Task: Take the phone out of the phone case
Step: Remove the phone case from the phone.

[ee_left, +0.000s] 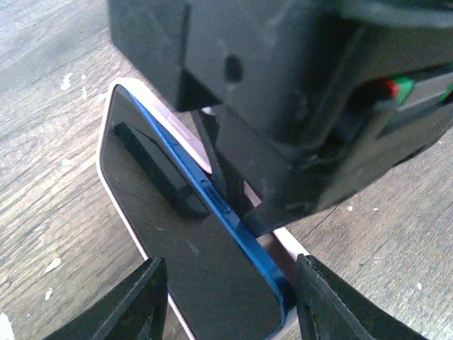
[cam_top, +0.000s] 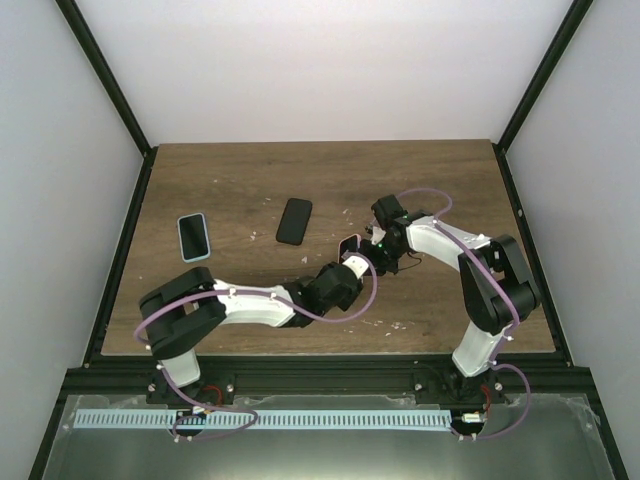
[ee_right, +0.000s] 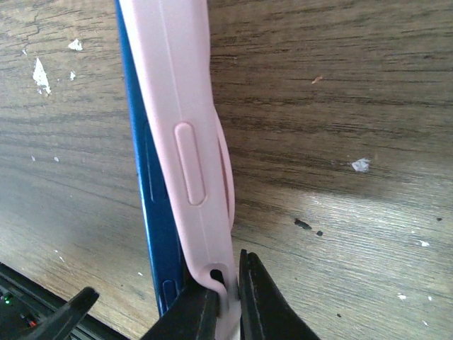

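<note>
The phone [ee_left: 184, 241] is held on edge over the table [cam_top: 430, 190], right of centre, partly in the phone case [ee_right: 195, 142], with one long side out of the case wall. Its near end sits between the fingers of the left gripper [ee_left: 230, 283]. The right gripper [ee_right: 228, 287] pinches the case rim from the opposite side. A second phone [cam_top: 294, 221] lies flat to the left. A third phone [cam_top: 193, 236] lies further left, near the table's left edge.

Phones: three. Blue phone [ee_left: 191, 269], black phone [cam_top: 294, 221], cased phone [cam_top: 193, 236]. Cases: two, pink case [ee_right: 191, 142] and pale blue case [cam_top: 207, 238].
</note>
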You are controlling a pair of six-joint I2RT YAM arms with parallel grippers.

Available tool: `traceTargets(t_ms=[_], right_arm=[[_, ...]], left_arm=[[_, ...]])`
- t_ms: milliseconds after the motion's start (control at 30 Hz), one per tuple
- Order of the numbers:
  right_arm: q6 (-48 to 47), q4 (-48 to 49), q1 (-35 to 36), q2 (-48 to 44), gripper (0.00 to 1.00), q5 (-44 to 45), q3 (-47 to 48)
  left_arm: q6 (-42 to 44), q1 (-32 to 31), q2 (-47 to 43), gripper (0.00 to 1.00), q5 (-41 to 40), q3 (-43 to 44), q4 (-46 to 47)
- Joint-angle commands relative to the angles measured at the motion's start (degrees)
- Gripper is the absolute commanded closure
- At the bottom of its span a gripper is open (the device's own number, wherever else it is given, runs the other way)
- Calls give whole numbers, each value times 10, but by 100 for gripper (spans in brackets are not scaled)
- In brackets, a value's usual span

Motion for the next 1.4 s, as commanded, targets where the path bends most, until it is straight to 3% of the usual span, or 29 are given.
traceTargets(t_ms=[0,167,333,600,767,900,1167,1367], right_arm=[[-6,-6,0,-9,99,20,1],[-8,-2,-3,-11,99,11,-6],[-13,-3,-8,-9,99,-5,-6],[-22,4,-21,-19,99,-35,-21],[-25,7,-22,-22,99,-49,-28],[-28,7,-23,-24,99,-47,-28],[-31,17,-33,-26,99,-22,-35],[-31,18,-42,-40,99,24,-39]], left_arm=[[6,-3,20,52,-52,25,-16],[24,-3,33,57,-77,16,-14],[46,-3,44,48,-118,11,-24],[84,-15,79,44,-204,10,-28],[109,-23,99,55,-239,22,-2],[145,-28,102,73,-249,21,21],[156,-36,80,99,-255,3,52],[114,-36,47,100,-242,-18,60]])
